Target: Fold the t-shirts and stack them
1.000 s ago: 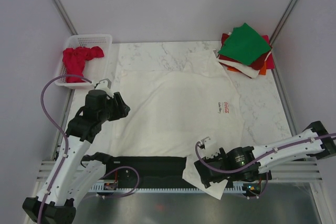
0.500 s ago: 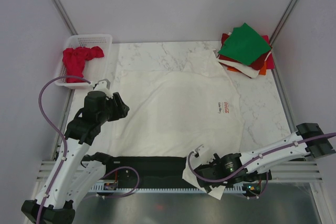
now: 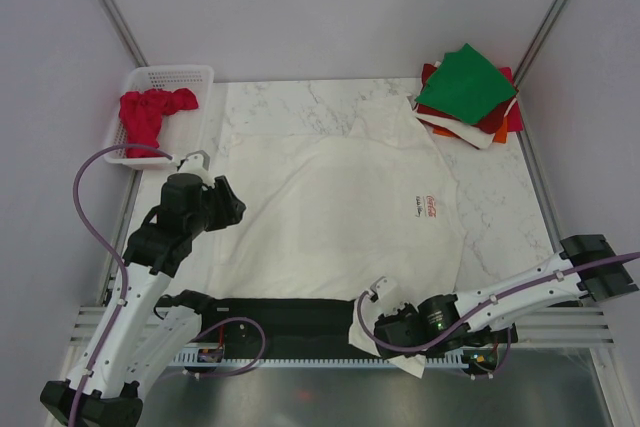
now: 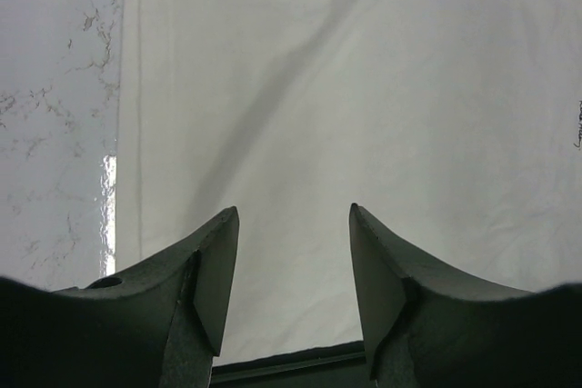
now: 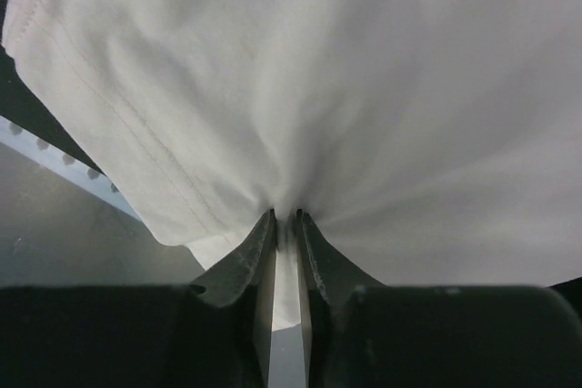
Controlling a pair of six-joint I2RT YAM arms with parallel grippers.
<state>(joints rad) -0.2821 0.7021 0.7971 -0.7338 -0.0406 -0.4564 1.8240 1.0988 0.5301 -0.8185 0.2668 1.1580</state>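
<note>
A large cream-white t-shirt (image 3: pixel 340 202) with a small red logo (image 3: pixel 427 205) lies spread flat on the marble table. Its near right corner hangs over the table's front edge. My right gripper (image 3: pixel 383 325) is shut on that corner; in the right wrist view the cloth (image 5: pixel 300 97) bunches into the closed jaws of the gripper (image 5: pixel 285 217). My left gripper (image 3: pixel 232 209) hovers open over the shirt's left side, with nothing between its fingers (image 4: pixel 218 270) in the left wrist view, only flat cloth (image 4: pixel 346 106) below. Folded t-shirts (image 3: pixel 468 92), green on top, are stacked at the back right. A red t-shirt (image 3: pixel 150 115) sits crumpled in the basket.
A white lattice basket (image 3: pixel 190 77) stands at the back left corner. A black strip (image 3: pixel 280 312) and a metal rail run along the table's front edge. Grey walls and frame posts close in the sides and back.
My right gripper moved down and closed on the white shirt's hanging corner. The left arm barely moved.
</note>
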